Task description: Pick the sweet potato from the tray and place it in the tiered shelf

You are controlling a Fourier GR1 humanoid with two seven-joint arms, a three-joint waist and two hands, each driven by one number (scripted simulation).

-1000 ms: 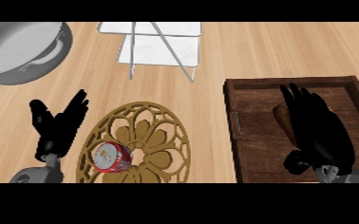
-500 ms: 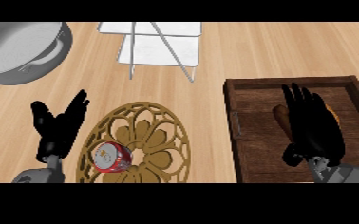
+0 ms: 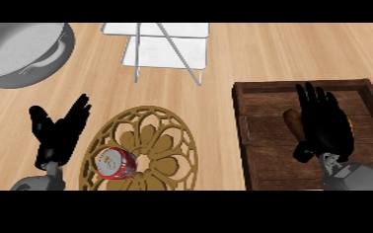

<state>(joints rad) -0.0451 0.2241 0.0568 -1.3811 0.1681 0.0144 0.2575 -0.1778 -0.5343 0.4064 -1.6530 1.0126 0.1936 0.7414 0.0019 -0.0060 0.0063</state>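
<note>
In the head view, a light wooden table (image 3: pixel 247 54) is filling the scene. It is carrying a white tiered shelf (image 3: pixel 164 47) at the top centre, a grey pot (image 3: pixel 29 49) at the upper left, a round gold openwork stand (image 3: pixel 157 128) with a red can (image 3: pixel 116 162) standing on it at the lower left, and a dark wooden tray (image 3: pixel 271 168) at the right. No more of the room is showing. The sweet potato (image 3: pixel 293 122) is lying in the tray, with its brown end peeking out just left of the right hand (image 3: pixel 324 126). That hand is spreading its fingers straight over the sweet potato, covering most of it without curling round it. The left hand (image 3: pixel 62 131) is resting open beside the stand, fingers up. Compared with half a second ago, the right hand is sitting a touch further up and to the left over the sweet potato, while the left hand, the can and the sweet potato are staying where they were.
</note>
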